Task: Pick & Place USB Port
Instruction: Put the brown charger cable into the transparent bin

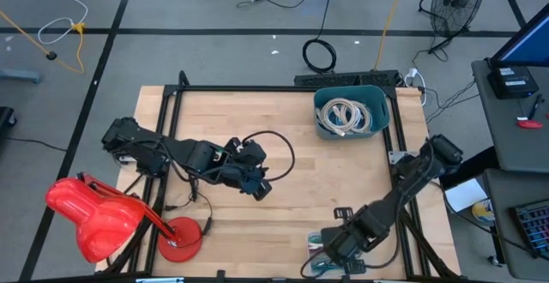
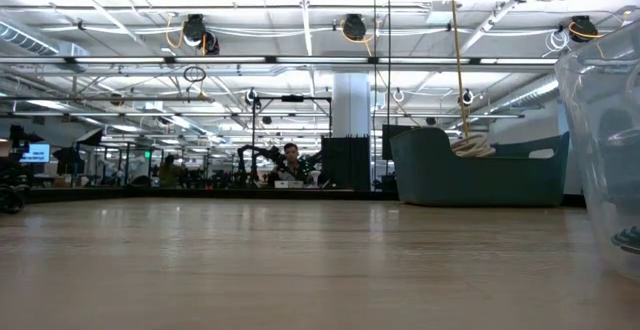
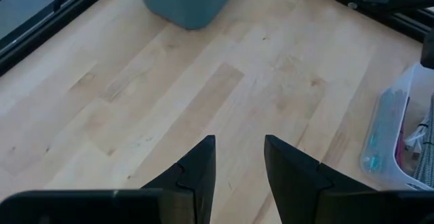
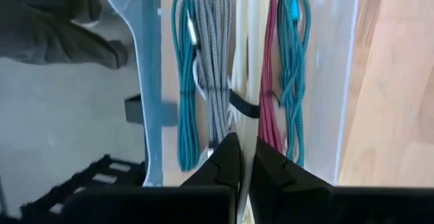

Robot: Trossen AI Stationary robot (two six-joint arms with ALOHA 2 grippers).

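Gripping a cream cable (image 4: 245, 54), my right gripper (image 4: 243, 157) works inside the clear bin (image 4: 339, 81) at the lower right of the high view, fingers closed on the coil among teal, grey and red cables (image 4: 203, 68). At frame centre, my left gripper (image 1: 257, 186) hangs over bare table (image 1: 343, 171), its fingers (image 3: 200, 166) parted and holding nothing. Upper right sits the blue basket (image 1: 352, 111) with white cables; lower left, a red lamp (image 1: 90, 214).
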